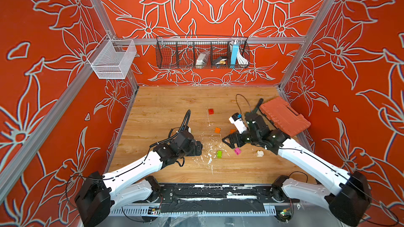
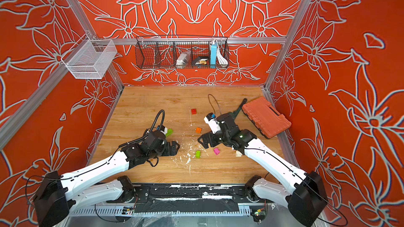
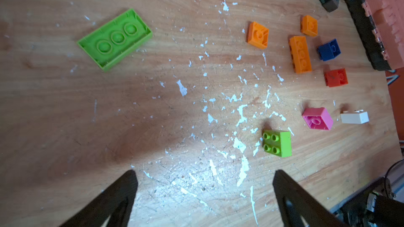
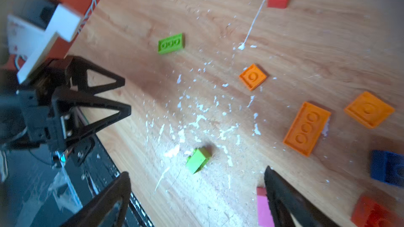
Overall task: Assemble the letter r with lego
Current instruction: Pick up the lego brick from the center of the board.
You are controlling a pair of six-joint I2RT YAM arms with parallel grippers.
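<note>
The lego bricks lie loose on the wooden table. In the left wrist view I see a long lime brick (image 3: 114, 39) upside down, two small orange bricks (image 3: 258, 35), a long orange one (image 3: 300, 53), and blue (image 3: 329, 49), red (image 3: 336, 77), pink (image 3: 317, 118), white (image 3: 354, 117) and small lime (image 3: 277, 143) bricks. Another red brick (image 1: 210, 111) sits farther back. My left gripper (image 3: 203, 176) hovers open over bare wood, left of the small lime brick (image 1: 219, 154). My right gripper (image 4: 196, 175) is open and empty, with the pink brick (image 4: 263, 208) beside one finger.
A big orange-red ribbed case (image 1: 284, 115) lies at the table's right edge behind the right arm. White paint flecks (image 1: 209, 156) cover the middle of the table. A black wire basket (image 1: 202, 53) and a white mesh basket (image 1: 112, 60) hang on the walls.
</note>
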